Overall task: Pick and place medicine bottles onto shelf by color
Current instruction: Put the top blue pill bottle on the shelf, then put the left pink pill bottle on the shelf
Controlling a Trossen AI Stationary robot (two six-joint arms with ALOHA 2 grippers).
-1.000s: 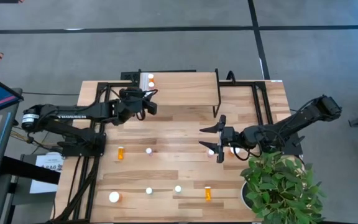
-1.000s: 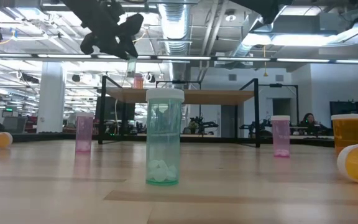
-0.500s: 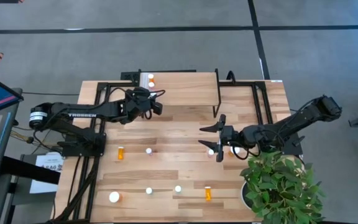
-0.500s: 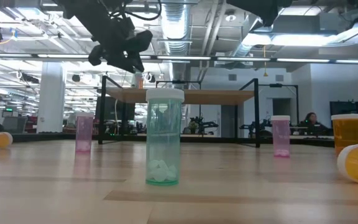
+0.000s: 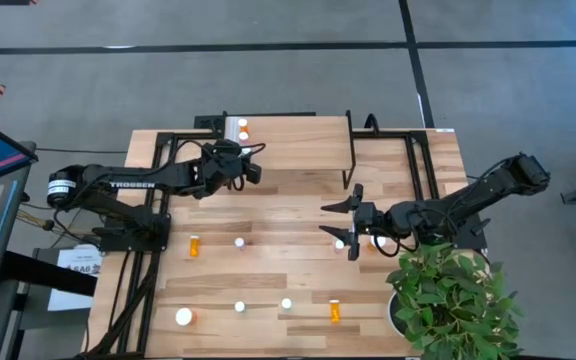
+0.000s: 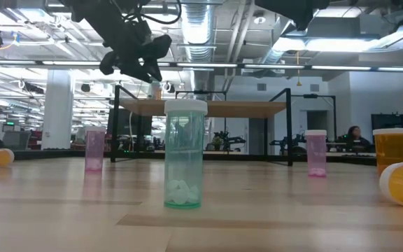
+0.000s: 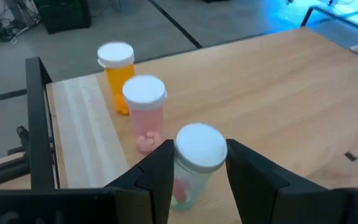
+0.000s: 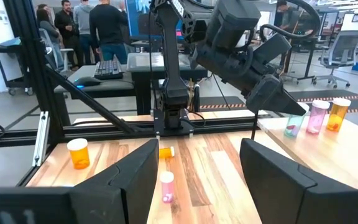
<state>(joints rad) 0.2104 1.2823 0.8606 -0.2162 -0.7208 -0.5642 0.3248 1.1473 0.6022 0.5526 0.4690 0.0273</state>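
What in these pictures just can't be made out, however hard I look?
- Whether the left hand grips or merely brackets the pale green bottle on the shelf: left wrist view, its fingers hide the sides.
- Bottles near the plant: high view, leaves cover that table corner.
- Bottle labels: none to be seen.

I see 3 bottles [image 7: 143,112] in a row on the shelf [image 7: 278,87], near its edge. L gripper [image 7: 197,171] straddles the nearest one. R gripper [image 5: 346,222] hangs mid-table, w/ more bottles [image 5: 238,307] on the table [image 5: 278,270] in front of the shelf.
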